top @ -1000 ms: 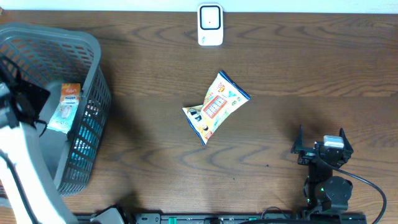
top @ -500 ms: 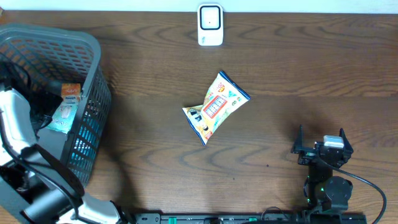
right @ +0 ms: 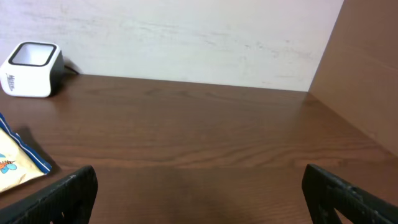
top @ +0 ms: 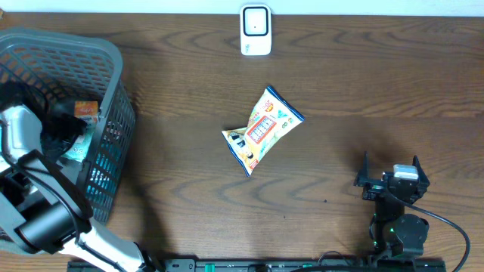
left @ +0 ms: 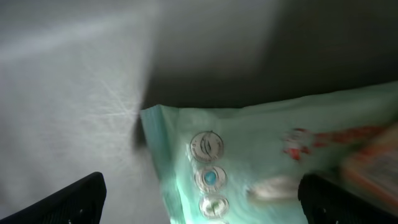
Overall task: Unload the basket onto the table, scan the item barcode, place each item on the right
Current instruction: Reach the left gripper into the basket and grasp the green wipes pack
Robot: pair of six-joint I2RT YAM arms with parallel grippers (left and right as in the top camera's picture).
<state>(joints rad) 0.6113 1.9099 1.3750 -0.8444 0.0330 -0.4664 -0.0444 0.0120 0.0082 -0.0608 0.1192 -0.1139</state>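
A mint-green packet point(left: 261, 155) with an orange label point(top: 85, 110) lies inside the grey basket point(top: 113, 68) at the left. My left gripper point(top: 64, 127) reaches into the basket and hangs just over that packet, open, with one dark fingertip past its end and the other over it point(left: 208, 202). A yellow and blue snack packet point(top: 262, 130) lies flat at the table's middle. The white barcode scanner point(top: 255, 30) stands at the far edge. My right gripper point(top: 389, 172) rests at the near right, open and holding nothing point(right: 199, 196).
A pale wall runs behind the scanner point(right: 31, 60), and a brown cardboard panel point(right: 360, 68) stands at the right. The corner of the snack packet point(right: 18, 162) shows left of my right gripper. The basket's mesh wall rises between the left arm and the table.
The left arm has swung from the basket's left rim into the basket and come down over the mint-green packet. The right arm and the snack packet have not moved.
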